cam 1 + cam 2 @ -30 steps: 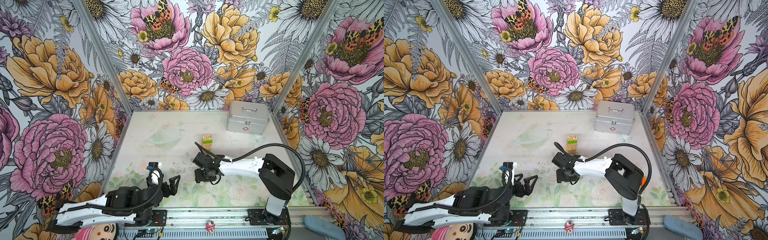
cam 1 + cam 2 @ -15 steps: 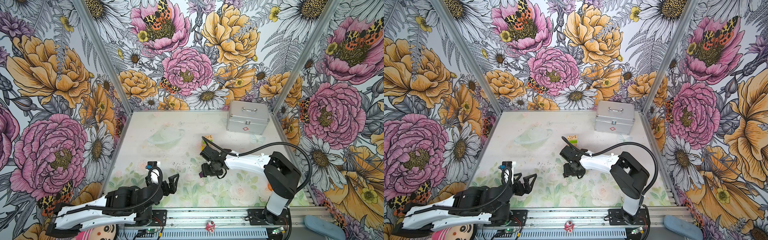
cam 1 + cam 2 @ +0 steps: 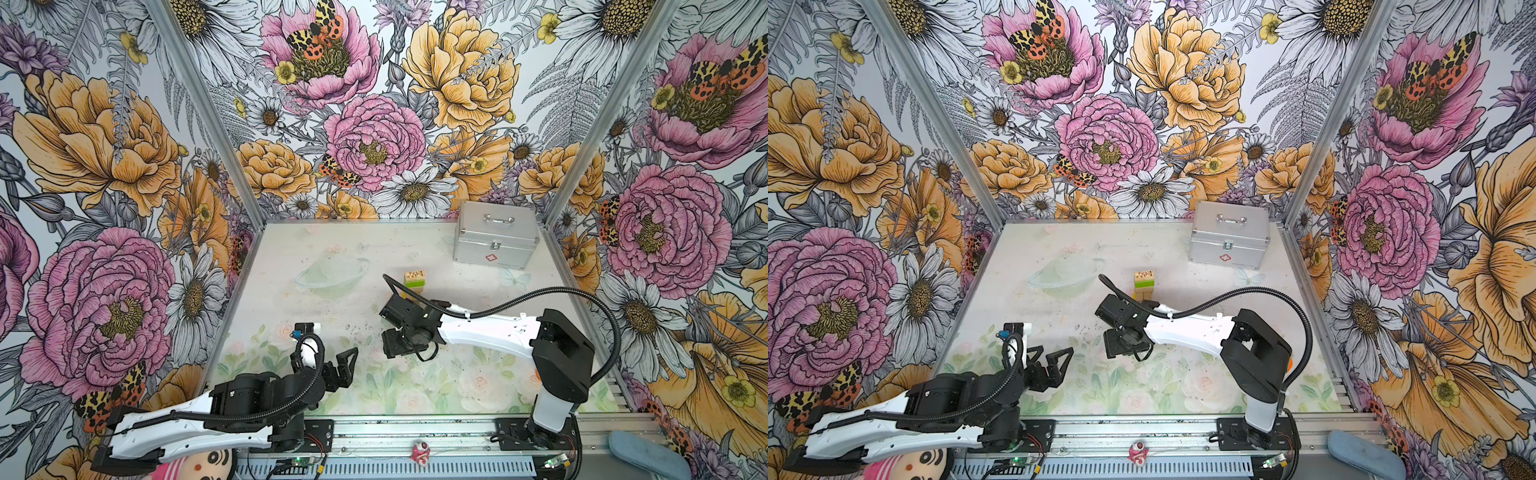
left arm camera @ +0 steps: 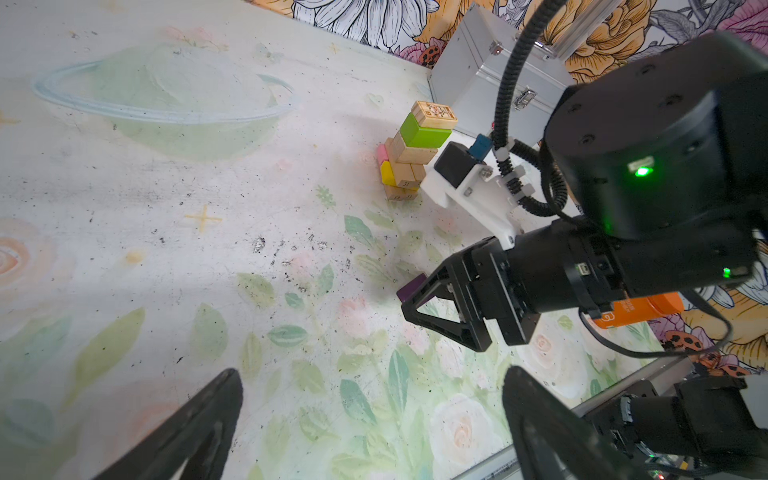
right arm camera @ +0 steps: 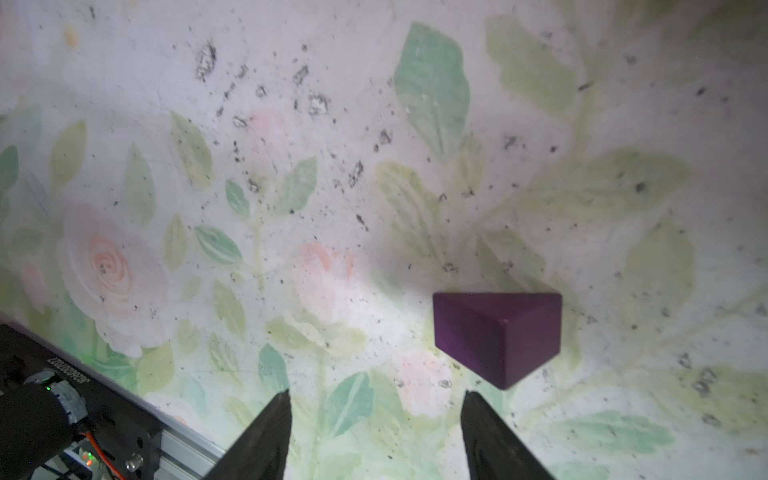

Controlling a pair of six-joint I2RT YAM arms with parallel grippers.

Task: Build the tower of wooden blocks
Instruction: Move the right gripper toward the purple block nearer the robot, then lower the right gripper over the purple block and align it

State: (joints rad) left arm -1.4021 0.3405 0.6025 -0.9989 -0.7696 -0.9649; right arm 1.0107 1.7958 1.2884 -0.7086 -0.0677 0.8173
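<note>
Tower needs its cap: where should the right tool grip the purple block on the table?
From straight above. The purple block lies ridge up; the two sides seen in the right wrist view meet in a wedge, likely to squirt out of a squeeze. Clamp the two triangular ends instead.
</note>
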